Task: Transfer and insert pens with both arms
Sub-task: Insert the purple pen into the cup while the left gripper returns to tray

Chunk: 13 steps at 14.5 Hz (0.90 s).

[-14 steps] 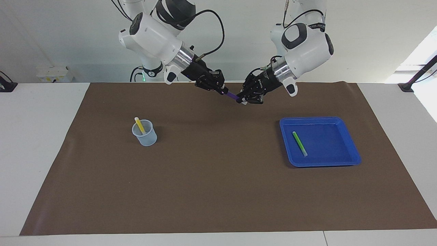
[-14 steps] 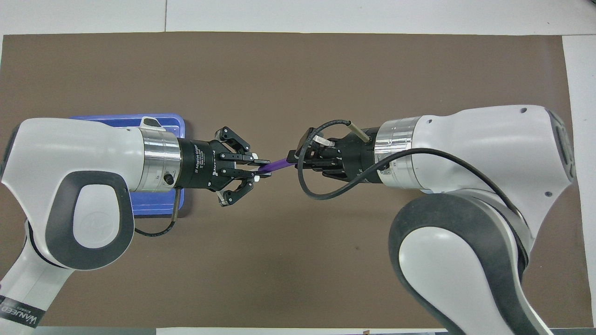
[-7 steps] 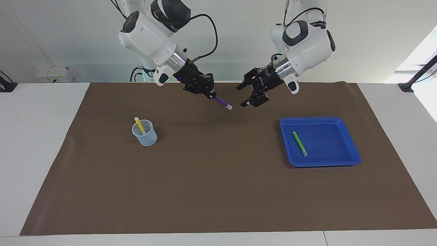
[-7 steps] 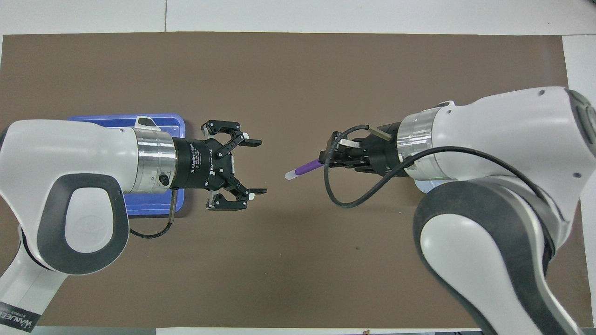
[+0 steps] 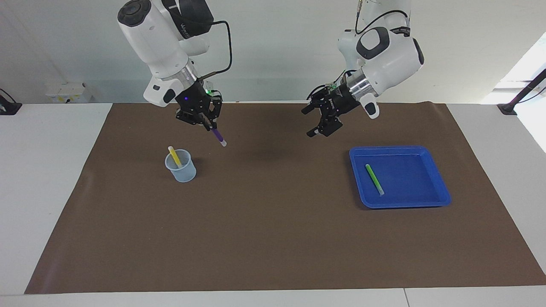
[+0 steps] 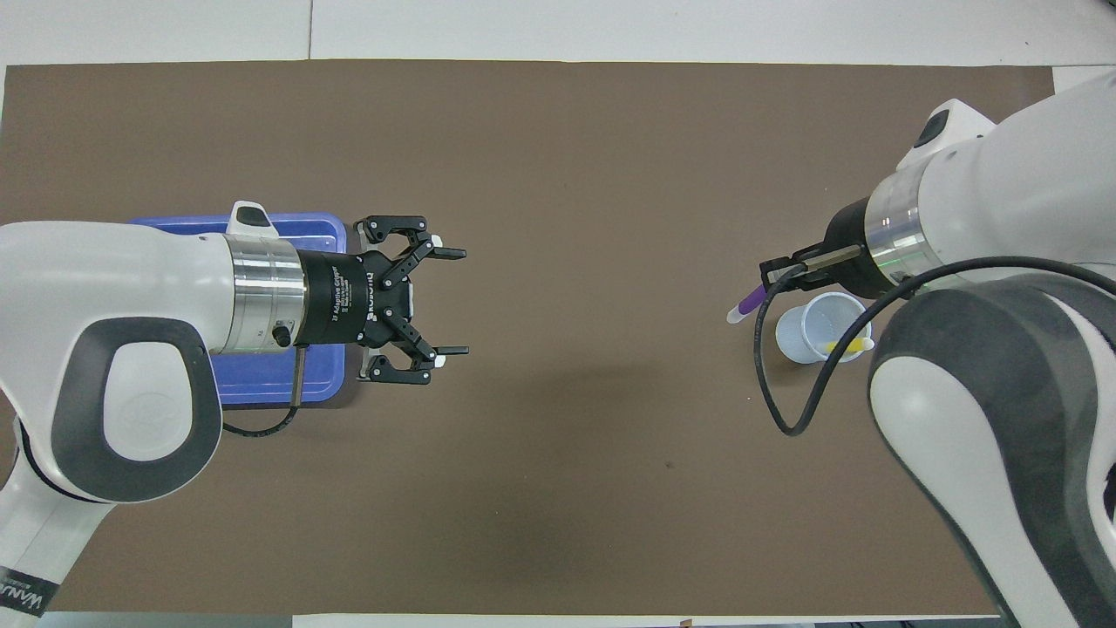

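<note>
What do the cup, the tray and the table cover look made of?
Cup: thin translucent plastic, probably; the yellow pen shows through its wall. Tray: blue moulded plastic by its look, glossy, with a raised rounded rim. Table cover: matte brown sheet, paper or thin vinyl; faint creases near its edge.

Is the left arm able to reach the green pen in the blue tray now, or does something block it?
Probably yes. The left gripper is open, holds nothing and hangs over the mat beside the blue tray. The green pen lies alone and uncovered in it.
</note>
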Motion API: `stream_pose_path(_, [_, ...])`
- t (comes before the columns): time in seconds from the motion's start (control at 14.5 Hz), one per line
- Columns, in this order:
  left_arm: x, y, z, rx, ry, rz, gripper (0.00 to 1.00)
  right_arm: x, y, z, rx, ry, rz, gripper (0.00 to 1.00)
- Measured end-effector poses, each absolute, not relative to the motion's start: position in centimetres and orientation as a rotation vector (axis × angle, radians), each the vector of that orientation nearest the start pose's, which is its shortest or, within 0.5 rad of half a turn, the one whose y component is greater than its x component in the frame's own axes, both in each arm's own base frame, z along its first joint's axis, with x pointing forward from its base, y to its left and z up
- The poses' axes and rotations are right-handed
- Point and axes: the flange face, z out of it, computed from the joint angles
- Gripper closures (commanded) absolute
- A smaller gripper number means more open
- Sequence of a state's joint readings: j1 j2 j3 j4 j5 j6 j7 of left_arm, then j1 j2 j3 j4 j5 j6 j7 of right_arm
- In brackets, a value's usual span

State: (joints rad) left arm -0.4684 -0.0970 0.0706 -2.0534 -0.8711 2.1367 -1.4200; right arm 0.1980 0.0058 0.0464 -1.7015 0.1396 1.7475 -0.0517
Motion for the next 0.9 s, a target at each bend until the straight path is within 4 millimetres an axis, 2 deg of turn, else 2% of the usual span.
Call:
stream_pose_path(0.14, [49.6,-22.4,49.1,1.947,1.493,-0.597,0.0,55.3,13.8,56.9,-3.026,-0.517,-0.035,1.0])
stream_pose_path(0.28, [49.6,-20.8,47.5,2.048,1.404,-0.533,0.0,55.5,12.0,55.7,-3.05,-0.543,-0.002,1.0])
stream_pose_path(0.48, [50.0,-18.4,46.3,2.193,1.231,-0.429,0.0,55.7,9.0,53.7,-3.06,-0.609,0.028,1.0])
stream_pose_path(0.76, [50.5,-15.6,45.6,2.408,1.035,-0.288,0.0,55.0,8.3,50.8,-3.071,-0.658,0.004,1.0])
stream_pose_path(0.9, [51.0,-13.1,45.2,2.526,0.884,-0.202,0.0,54.5,8.1,49.6,-3.09,-0.703,0.0,1.0])
